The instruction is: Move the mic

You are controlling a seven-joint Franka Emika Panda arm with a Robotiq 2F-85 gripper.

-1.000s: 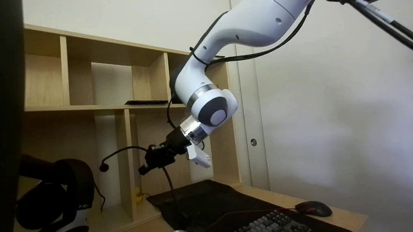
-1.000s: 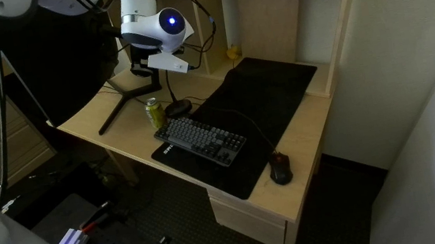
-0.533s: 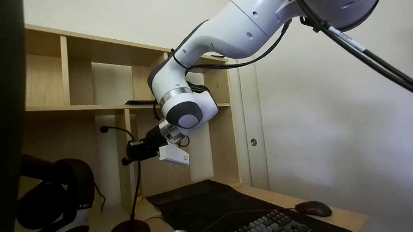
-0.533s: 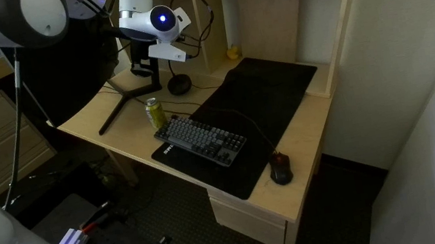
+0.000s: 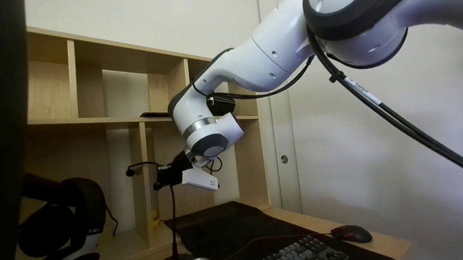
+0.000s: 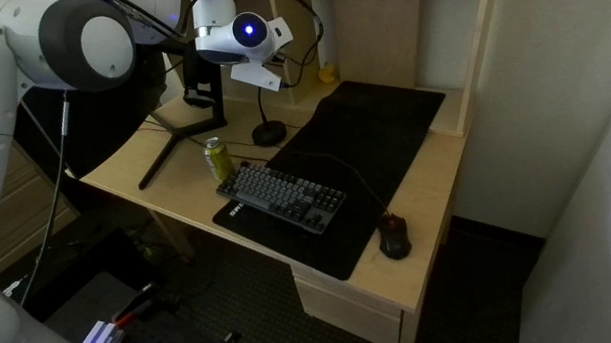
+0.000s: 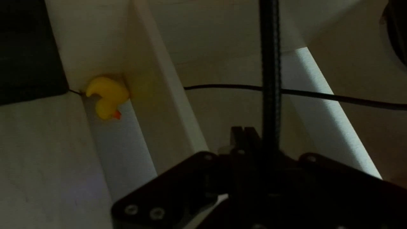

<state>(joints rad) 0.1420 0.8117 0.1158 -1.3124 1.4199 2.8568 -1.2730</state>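
- Arm: reaches high from the near left in an exterior view, likely to clear the desk.
- Mat: just right of the mic, which is upright, base contact unclear.
- Gripper: closed in, apparently pinching the upper stem, presumably to steer without tipping.
- Can: nearer, left; worth avoiding.

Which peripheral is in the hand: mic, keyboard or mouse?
The mic: its thin stem is in the hand, while the keyboard and mouse lie untouched on the desk.
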